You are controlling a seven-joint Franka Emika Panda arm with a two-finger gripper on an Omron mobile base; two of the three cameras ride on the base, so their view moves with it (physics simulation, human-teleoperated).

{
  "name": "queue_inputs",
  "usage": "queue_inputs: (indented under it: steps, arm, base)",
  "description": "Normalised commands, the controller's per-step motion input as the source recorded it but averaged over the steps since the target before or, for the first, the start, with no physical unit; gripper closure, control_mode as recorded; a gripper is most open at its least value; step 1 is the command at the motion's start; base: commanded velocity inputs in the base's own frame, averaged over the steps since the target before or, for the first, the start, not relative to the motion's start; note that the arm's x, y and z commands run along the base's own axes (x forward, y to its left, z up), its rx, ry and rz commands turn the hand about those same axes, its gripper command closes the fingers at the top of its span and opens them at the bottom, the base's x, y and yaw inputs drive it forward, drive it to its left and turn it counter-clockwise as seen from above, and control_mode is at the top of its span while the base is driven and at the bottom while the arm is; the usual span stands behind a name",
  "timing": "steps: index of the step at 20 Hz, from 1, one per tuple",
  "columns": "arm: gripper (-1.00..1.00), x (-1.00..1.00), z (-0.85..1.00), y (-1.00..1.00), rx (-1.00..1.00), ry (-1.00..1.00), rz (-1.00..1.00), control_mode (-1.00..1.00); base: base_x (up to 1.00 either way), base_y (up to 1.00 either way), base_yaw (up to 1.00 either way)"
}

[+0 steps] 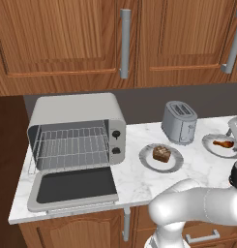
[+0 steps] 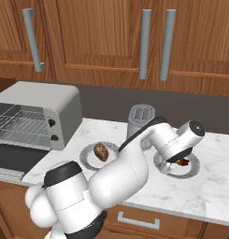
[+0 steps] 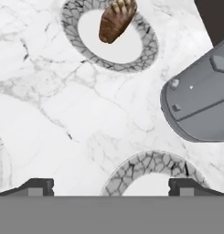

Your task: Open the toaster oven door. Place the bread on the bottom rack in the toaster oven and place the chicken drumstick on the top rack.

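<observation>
Marble counter under wood cabinets. Oven left of toaster, door down. Bread on plate between them; drumstick right of toaster. Claw wide open, empty, over drumstick plate.

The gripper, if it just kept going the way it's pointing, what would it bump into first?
Probably the marble counter, between the bread plate and the nearer plate. The open gripper points down there, though depth is hard to judge.

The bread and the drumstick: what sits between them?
In the left base view, a toaster stands behind the gap; straight between bread and drumstick is bare counter.
</observation>
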Motion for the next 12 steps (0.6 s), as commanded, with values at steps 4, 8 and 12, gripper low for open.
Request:
queue_inputs:
  steps: [4,8,12]
  arm:
    - [-1.00,0.31,-0.34,-0.36,0.05,0.00,-0.02,-1.00]
    - [-1.00,0.28,-0.28,-0.39,0.01,0.00,-0.02,-1.00]
    - [-1.00,0.31,-0.18,-0.21,0.00,0.00,-0.05,-1.00]
  base:
    - [0.00,0.00,0.00]
    - [0.00,0.00,0.00]
    - [0.00,0.00,0.00]
